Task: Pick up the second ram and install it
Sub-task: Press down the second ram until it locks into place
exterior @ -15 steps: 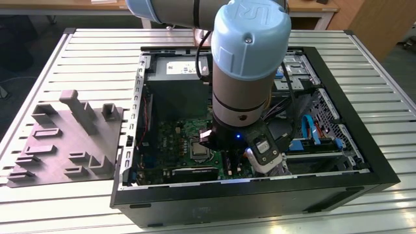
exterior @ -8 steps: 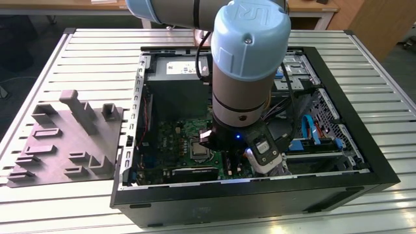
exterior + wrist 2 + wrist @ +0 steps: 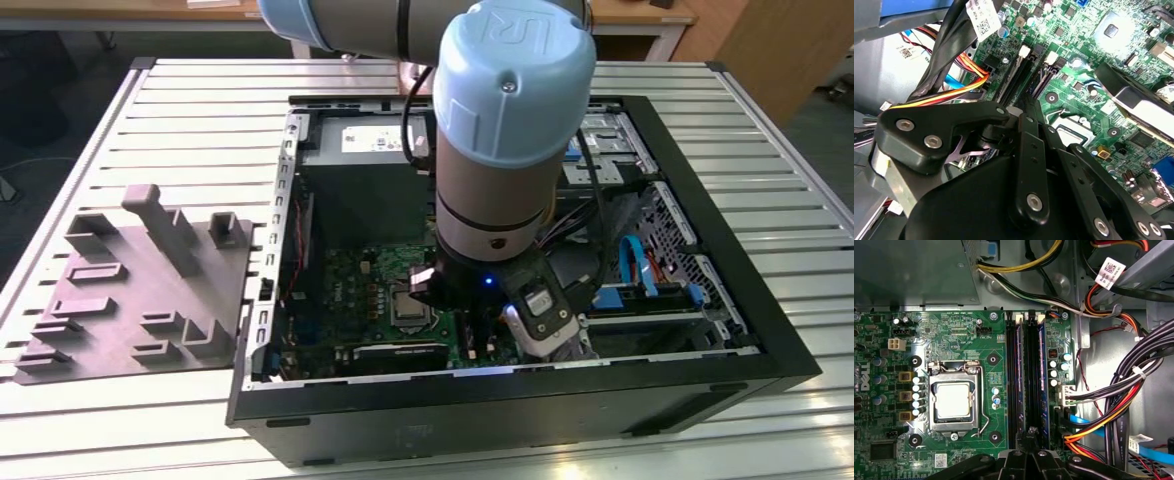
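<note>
1. The second ram [image 3: 1041, 380], a long, thin dark circuit strip with bluish-black chips, stands on edge among the long black plastic memory slots [image 3: 1012, 380] of the green motherboard [image 3: 954, 330] in the first wrist view.
2. The black gripper [image 3: 1029, 440] sits just over one end of that strip and the slot beside it (whether it is pinching the strip or free of it cannot be told); in the second wrist view its dark linkages [image 3: 1021, 112] point at the same slots.
3. Beside the slots lies the square silver processor socket [image 3: 954, 400], and on their other side runs a bundle of black, red, orange and yellow cables [image 3: 1114, 410].
4. The grey metal power-supply box [image 3: 914, 270] borders the board.
5. In the exterior view the grey-and-blue robot arm [image 3: 501, 150] reaches down into the open black computer case [image 3: 534, 420], which lies on a slatted aluminium table [image 3: 200, 100].
6. A grey moulded parts tray [image 3: 120, 290] rests on the table at the exterior view's left of the case.
</note>
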Available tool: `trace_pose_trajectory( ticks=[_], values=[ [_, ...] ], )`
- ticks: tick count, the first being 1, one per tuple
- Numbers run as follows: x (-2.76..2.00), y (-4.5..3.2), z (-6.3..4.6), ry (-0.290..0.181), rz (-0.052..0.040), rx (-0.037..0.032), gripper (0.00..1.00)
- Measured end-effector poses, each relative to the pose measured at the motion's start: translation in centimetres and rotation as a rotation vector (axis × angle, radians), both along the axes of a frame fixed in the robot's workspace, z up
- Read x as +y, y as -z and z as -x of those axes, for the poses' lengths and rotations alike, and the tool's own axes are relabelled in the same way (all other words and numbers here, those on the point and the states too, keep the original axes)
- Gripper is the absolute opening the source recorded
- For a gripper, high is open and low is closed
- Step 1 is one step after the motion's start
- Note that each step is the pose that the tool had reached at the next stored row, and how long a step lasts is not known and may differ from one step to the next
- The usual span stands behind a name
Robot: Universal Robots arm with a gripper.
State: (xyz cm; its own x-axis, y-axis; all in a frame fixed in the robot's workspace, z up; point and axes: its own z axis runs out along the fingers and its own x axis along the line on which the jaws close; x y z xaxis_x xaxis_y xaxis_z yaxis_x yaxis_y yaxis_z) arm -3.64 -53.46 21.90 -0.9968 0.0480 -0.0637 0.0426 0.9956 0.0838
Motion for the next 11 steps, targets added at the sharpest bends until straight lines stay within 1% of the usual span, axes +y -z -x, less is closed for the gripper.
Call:
trace_pose_trajectory(
  ticks=[2,11],
  values=[
    [0.00,0.14,0.00,0.000,0.0000,0.0000,0.10],
    [0.00,0.25,0.00,0.000,0.0003,0.0001,0.10]
  ],
)
